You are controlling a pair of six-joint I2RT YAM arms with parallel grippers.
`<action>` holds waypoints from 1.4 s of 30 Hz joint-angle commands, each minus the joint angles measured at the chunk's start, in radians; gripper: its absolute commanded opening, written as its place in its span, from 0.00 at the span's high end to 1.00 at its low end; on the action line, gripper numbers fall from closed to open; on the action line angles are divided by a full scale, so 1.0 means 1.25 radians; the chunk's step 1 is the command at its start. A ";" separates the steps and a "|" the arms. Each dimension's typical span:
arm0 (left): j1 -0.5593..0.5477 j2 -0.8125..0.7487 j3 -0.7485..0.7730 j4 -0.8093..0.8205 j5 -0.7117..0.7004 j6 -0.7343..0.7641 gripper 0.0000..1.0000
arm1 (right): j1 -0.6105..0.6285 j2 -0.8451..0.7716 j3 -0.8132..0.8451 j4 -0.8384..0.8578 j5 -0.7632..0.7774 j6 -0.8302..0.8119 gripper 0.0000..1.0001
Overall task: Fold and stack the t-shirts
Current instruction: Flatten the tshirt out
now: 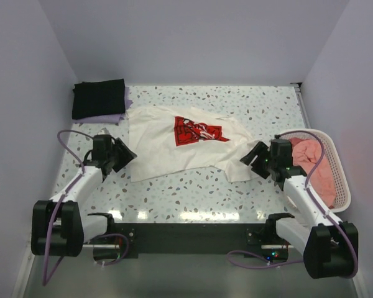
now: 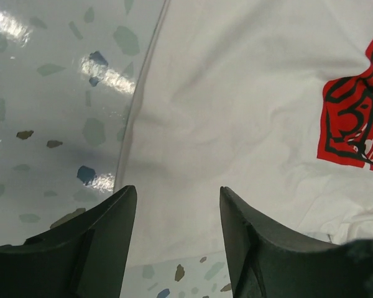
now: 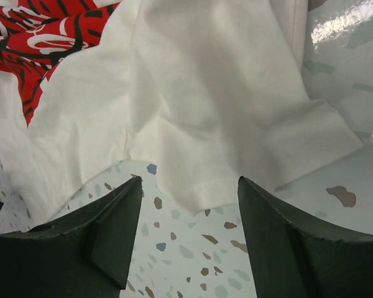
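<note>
Cream-white tee (image 1: 168, 149) w/ red square print (image 1: 196, 131): laid out print-up, a bit rumpled, mid speckled table (image 1: 193, 198); L gripper (image 1: 125, 155) at its left edge, fingers spread, nothing pinched; R gripper (image 1: 251, 156) at its right sleeve corner, fingers spread, empty; black tee (image 1: 98, 98) folded, far-left corner, atop lavender tee (image 1: 118, 117); salmon-pink tee (image 1: 314, 162) crumpled in white basket (image 1: 343, 186), right side.

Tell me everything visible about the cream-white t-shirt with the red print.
The cream-white t-shirt is soft, wrinkled cloth, lying unfolded, print up, on the speckled table. A red square print with black lines marks its chest. The left gripper and right gripper sit open at its opposite edges, neither gripping it.
</note>
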 commanded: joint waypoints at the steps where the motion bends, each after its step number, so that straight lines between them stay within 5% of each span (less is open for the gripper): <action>1: -0.018 -0.024 -0.061 0.050 -0.043 -0.062 0.41 | 0.003 0.001 0.015 0.038 -0.008 -0.020 0.34; 10: -0.165 -0.156 -0.086 -0.143 -0.281 -0.166 0.43 | 0.004 0.014 0.038 0.022 0.010 -0.041 0.34; 27: -0.209 -0.116 -0.165 -0.089 -0.279 -0.199 0.47 | 0.003 0.047 0.052 0.039 0.010 -0.035 0.34; 33: -0.227 -0.054 -0.161 -0.057 -0.283 -0.181 0.67 | 0.003 0.047 0.058 0.031 0.022 -0.037 0.34; 37: -0.227 -0.060 -0.140 -0.068 -0.288 -0.157 0.99 | 0.003 0.049 0.063 0.026 0.024 -0.040 0.34; 42: -0.203 -0.091 -0.058 -0.143 -0.350 -0.113 1.00 | 0.004 0.049 0.065 0.007 0.035 -0.045 0.34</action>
